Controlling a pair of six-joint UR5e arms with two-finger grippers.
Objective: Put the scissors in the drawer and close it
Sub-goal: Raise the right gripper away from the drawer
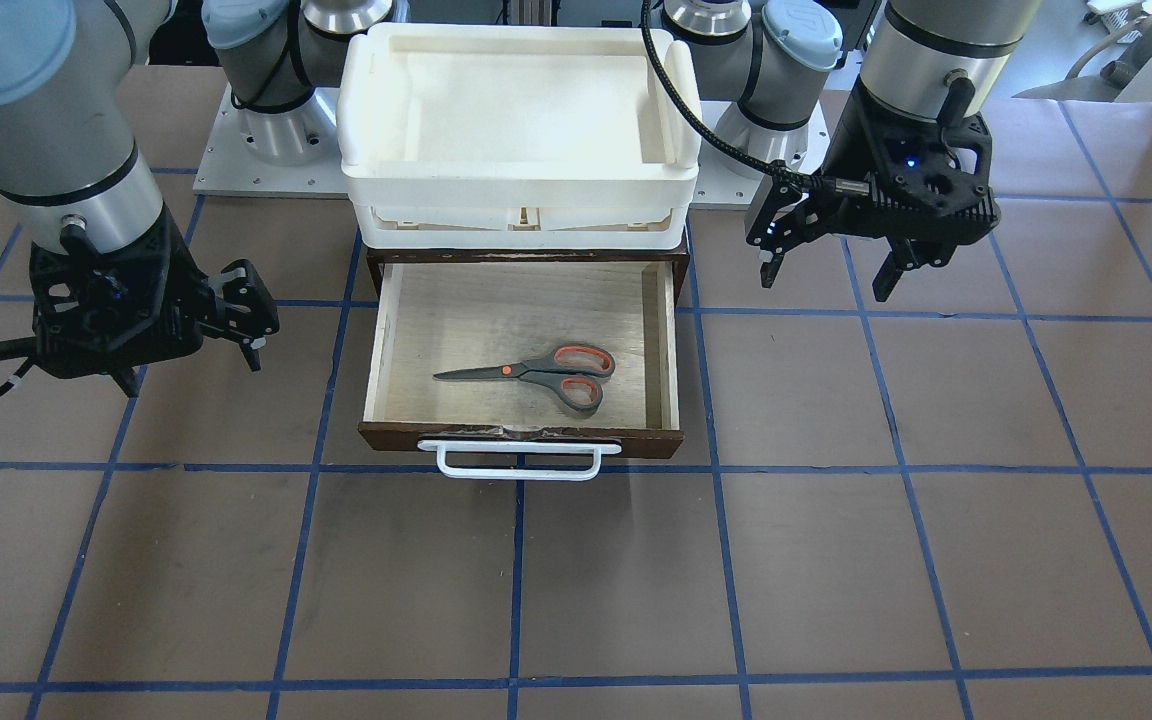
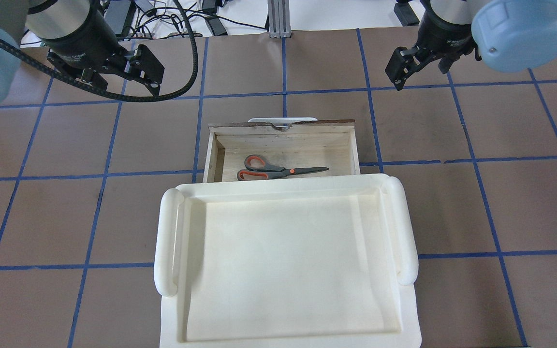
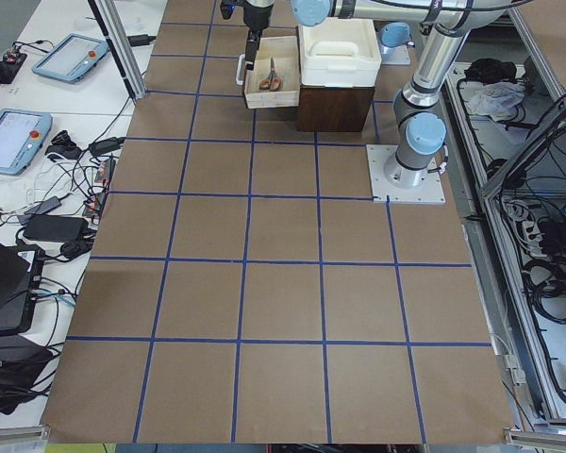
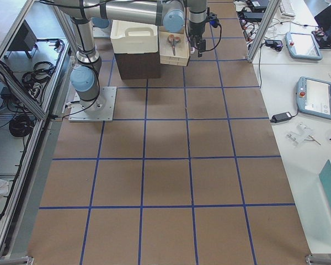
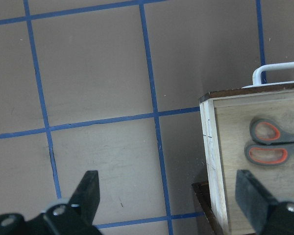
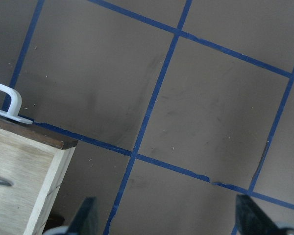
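Scissors (image 1: 536,372) are lying flat inside the open drawer (image 1: 521,437), long axis running across its width, blades pointing toward the right gripper (image 1: 191,365). The handle (image 1: 519,460) is facing away from the robot, out beyond both grippers. The left gripper (image 1: 826,280) is hovering about as near, judged. Both jaws are standing wide open, holding and touching nothing.

My left gripper (image 1: 826,278): fingers spread wide, pointing down. My right gripper (image 1: 191,365): fingers spread wide, pointing down.

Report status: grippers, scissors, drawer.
Left gripper open, right gripper open, both empty. Scissors flat in drawer. Drawer open; nothing blocking its front.
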